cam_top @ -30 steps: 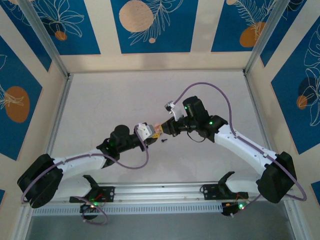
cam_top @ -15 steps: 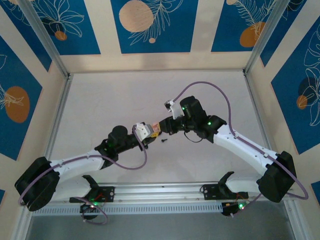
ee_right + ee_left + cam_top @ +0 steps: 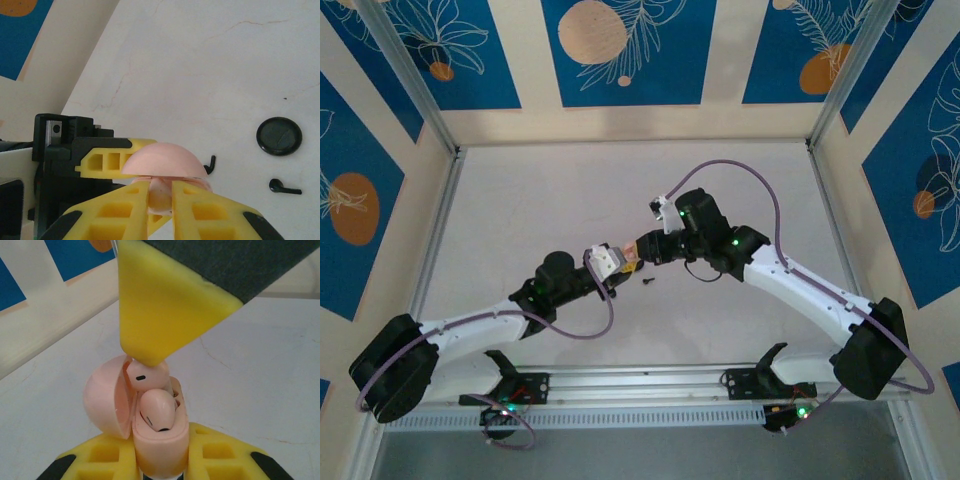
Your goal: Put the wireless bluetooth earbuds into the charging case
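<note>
The left gripper (image 3: 162, 461), partly closed, holds the open pink case (image 3: 156, 447) by its base, one earbud (image 3: 157, 411) seated, while the right gripper (image 3: 160, 199), nearly shut, pinches the second earbud (image 3: 148, 375) at the empty pocket; light, hard and slick, it probably wants a gentle pinch across its head.

At the low edge stands the right gripper (image 3: 160, 189), its yellow jaws almost together, with a pink piece (image 3: 160, 199) pinched between them. Just above is the charging case (image 3: 165, 159), its round pink lid on top, and touching its left side the left gripper (image 3: 125, 156) (one yellow finger, a black body behind it). On the white table (image 3: 210, 60), to the right, lie a black round disc (image 3: 279, 136) and two tiny black pieces: one just beside the lid (image 3: 213, 163), one below the disc (image 3: 284, 188).
</note>
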Action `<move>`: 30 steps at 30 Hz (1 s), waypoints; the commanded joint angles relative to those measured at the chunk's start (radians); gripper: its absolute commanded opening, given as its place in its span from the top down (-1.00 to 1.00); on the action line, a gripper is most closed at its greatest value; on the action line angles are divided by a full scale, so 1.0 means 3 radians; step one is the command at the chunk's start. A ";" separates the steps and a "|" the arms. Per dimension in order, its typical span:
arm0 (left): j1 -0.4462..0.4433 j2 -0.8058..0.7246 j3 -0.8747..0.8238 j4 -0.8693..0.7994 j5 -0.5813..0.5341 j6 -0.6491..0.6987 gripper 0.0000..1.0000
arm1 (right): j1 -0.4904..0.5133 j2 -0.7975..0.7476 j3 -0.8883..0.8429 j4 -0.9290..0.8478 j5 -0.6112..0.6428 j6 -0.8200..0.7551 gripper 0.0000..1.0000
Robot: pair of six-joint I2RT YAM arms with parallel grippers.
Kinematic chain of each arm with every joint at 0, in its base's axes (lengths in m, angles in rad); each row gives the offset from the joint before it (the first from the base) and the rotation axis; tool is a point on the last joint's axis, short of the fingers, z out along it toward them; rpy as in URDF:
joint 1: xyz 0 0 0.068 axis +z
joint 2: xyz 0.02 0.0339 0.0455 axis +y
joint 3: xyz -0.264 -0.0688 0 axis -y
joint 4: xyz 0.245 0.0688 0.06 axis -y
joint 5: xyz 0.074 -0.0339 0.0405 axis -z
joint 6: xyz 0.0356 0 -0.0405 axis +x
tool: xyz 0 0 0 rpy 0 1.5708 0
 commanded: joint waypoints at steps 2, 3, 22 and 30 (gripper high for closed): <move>-0.0029 -0.0108 0.0065 0.0491 0.0040 0.0082 0.60 | 0.0040 0.0055 -0.0020 -0.0207 -0.0227 -0.0059 0.61; -0.0029 -0.0102 0.0061 0.0485 0.0027 0.0083 0.60 | 0.0035 0.0055 -0.0016 -0.0192 -0.0270 -0.0082 0.59; -0.0030 0.0214 0.0021 0.0948 0.0013 -0.0125 0.60 | -0.0313 0.0099 -0.0088 -0.0015 -0.0664 -0.0030 0.51; -0.0031 0.0225 0.0036 0.0924 0.0029 -0.0120 0.60 | -0.0366 0.0118 -0.0076 -0.0111 -0.0648 0.0030 0.58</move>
